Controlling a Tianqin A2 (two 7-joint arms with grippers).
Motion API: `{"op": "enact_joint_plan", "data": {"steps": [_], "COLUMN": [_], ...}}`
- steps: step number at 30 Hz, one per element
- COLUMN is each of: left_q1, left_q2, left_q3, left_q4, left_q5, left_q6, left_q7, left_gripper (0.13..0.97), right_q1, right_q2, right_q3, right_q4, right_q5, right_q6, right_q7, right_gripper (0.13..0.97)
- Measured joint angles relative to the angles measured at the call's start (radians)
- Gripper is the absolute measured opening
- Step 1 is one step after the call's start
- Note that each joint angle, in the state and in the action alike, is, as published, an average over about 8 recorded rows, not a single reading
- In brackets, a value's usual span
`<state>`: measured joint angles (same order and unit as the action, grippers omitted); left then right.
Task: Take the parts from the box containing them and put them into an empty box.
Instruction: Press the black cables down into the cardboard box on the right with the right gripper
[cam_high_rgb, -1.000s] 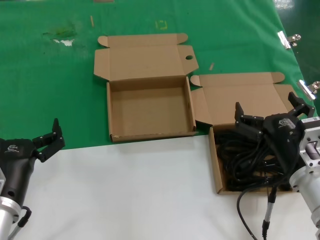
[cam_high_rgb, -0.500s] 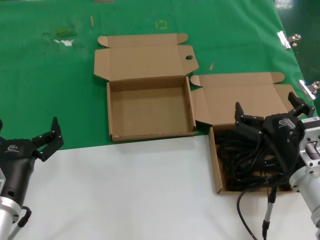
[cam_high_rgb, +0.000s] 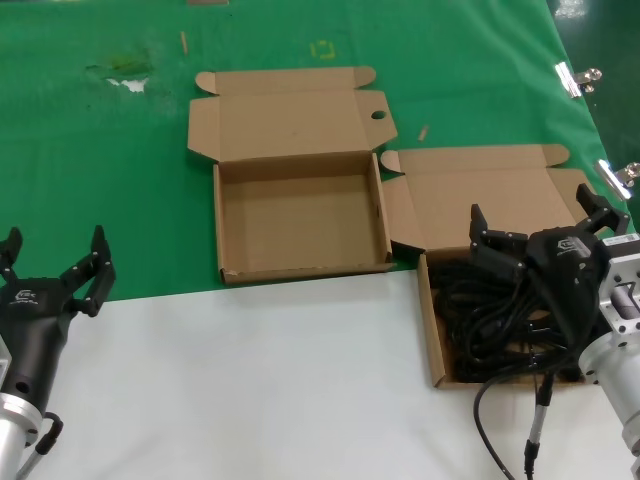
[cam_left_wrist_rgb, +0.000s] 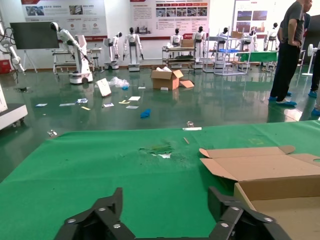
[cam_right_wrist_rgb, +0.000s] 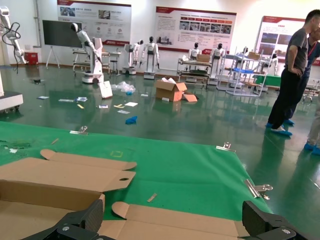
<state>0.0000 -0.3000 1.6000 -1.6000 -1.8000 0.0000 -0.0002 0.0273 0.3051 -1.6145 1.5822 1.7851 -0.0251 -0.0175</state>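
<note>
Several black coiled power cords (cam_high_rgb: 490, 320) fill the cardboard box at the right (cam_high_rgb: 432, 330), its lid (cam_high_rgb: 480, 200) folded back. The empty cardboard box (cam_high_rgb: 300, 215) stands open at the middle, on the green cloth; its flaps also show in the left wrist view (cam_left_wrist_rgb: 260, 167) and right wrist view (cam_right_wrist_rgb: 65, 175). My right gripper (cam_high_rgb: 535, 225) is open and empty, hovering over the far part of the cord box. My left gripper (cam_high_rgb: 55, 250) is partly closed and empty at the near left, over the edge of the green cloth, apart from both boxes.
A white sheet (cam_high_rgb: 260, 380) covers the near table, green cloth (cam_high_rgb: 100, 150) the far part. Metal clips (cam_high_rgb: 575, 78) hold the cloth at the right edge. My own thin cable with a metal tip (cam_high_rgb: 540, 415) hangs by the right arm.
My left gripper has partly closed in place, so both its fingers now show. The right arm, boxes and cords have not moved.
</note>
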Motion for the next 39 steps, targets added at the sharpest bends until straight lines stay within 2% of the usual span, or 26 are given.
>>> {"op": "enact_joint_plan", "data": {"steps": [2, 10, 14, 21, 31, 39], "left_q1": [0.000, 0.000, 0.000, 0.000, 0.000, 0.000], "left_q2": [0.000, 0.000, 0.000, 0.000, 0.000, 0.000], "left_q3": [0.000, 0.000, 0.000, 0.000, 0.000, 0.000], "left_q4": [0.000, 0.000, 0.000, 0.000, 0.000, 0.000], "left_q5": [0.000, 0.000, 0.000, 0.000, 0.000, 0.000], "left_q6": [0.000, 0.000, 0.000, 0.000, 0.000, 0.000], "left_q7": [0.000, 0.000, 0.000, 0.000, 0.000, -0.001], "left_gripper": [0.657, 0.440, 0.440, 0.294, 0.173, 0.144], "right_q1": [0.000, 0.008, 0.012, 0.022, 0.061, 0.107], "right_q2": [0.000, -0.012, -0.016, 0.003, 0.144, 0.265], "right_q3": [0.000, 0.007, 0.013, 0.003, -0.066, -0.072], "right_q4": [0.000, -0.013, -0.014, -0.012, -0.016, -0.033], "right_q5": [0.000, -0.007, -0.008, -0.010, -0.026, -0.017], "right_q6": [0.000, 0.007, -0.001, -0.022, -0.101, -0.258], "right_q7": [0.000, -0.008, -0.012, -0.013, 0.022, -0.001], "right_gripper": [0.966, 0.966, 0.966, 0.966, 0.966, 0.966]}}
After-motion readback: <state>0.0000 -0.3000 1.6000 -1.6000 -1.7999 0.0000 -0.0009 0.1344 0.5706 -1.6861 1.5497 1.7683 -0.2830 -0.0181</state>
